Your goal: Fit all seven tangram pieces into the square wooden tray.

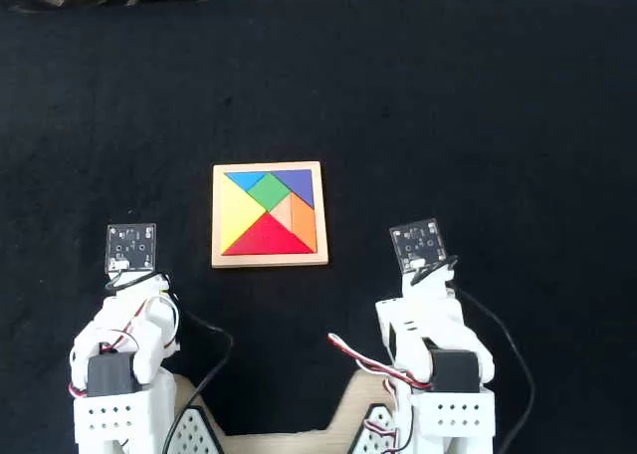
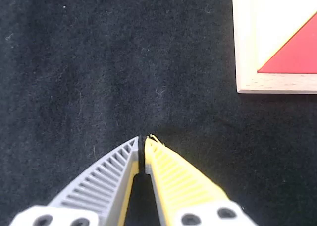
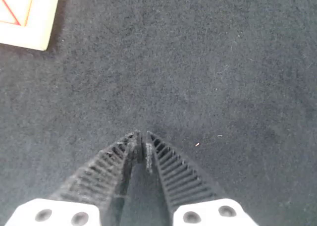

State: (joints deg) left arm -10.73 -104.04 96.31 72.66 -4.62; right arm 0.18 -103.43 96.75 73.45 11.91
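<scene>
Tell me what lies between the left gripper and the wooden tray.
Just bare black cloth, seen in the left wrist view between left gripper and tray.

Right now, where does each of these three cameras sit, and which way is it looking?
High view: fixed above the table, looking down on the tray and its pieces; left arm and right arm show at the bottom edge.
Left wrist view: on the left arm's wrist, looking past the shut left pincer at table and a tray corner.
Right wrist view: on the right arm's wrist, looking past the shut right pincer at table and a tray corner.
Shared: all three show the tray.
</scene>
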